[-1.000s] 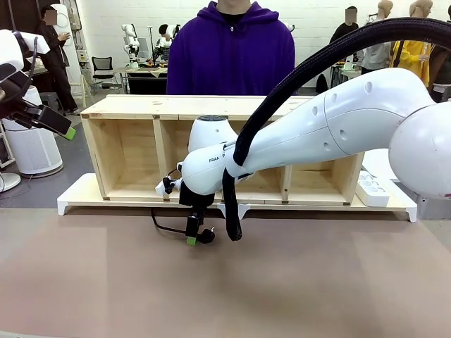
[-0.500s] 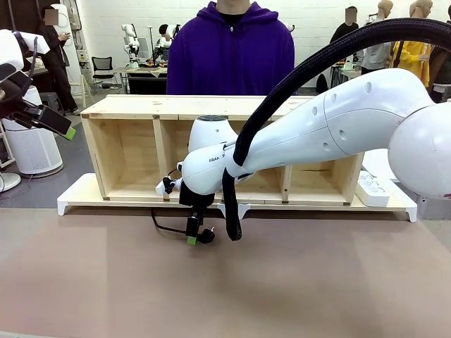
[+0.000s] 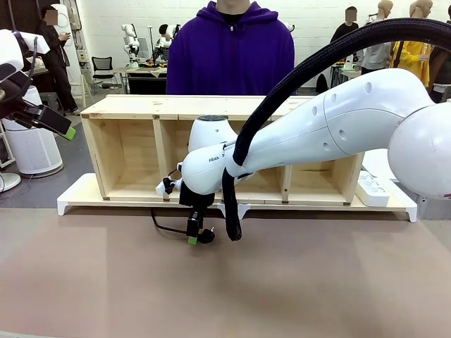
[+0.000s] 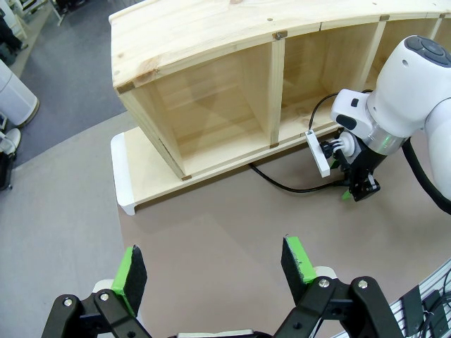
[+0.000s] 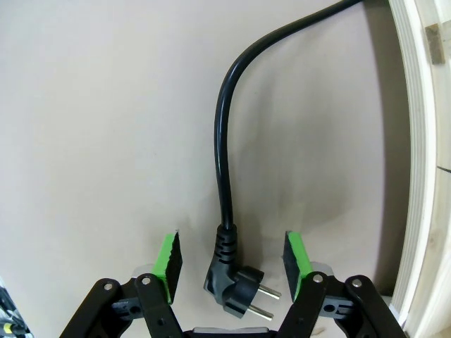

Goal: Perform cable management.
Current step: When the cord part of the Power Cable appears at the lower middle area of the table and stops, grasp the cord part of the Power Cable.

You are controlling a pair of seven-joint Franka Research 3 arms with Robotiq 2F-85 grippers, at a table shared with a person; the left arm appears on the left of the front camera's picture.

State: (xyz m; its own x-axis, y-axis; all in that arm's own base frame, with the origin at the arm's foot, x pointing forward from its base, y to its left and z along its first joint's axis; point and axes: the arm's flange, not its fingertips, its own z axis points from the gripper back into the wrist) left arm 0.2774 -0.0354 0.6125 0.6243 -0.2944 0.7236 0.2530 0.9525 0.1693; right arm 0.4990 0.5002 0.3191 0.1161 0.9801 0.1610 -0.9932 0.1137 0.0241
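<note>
The cable (image 5: 224, 141) is a thin black cord lying on the brown table. It ends in a rounded black plug (image 5: 229, 282) with two pins. My right gripper (image 5: 232, 259) points down at the table with its green pads (image 5: 169, 257) either side of the plug, a gap on each side, so it is open. In the front view the right gripper (image 3: 194, 236) stands just in front of the wooden shelf (image 3: 127, 105), and the cable (image 3: 163, 227) curls left from the plug towards the shelf. My left gripper (image 4: 213, 266) hangs open and empty, high at the left (image 3: 63, 129).
The shelf rests on a white-edged wooden base board (image 3: 77, 198). A white power strip (image 3: 372, 189) lies on the board's right end. A person in a purple hoodie (image 3: 231, 49) stands behind the shelf. The brown table (image 3: 296, 289) has free room in front.
</note>
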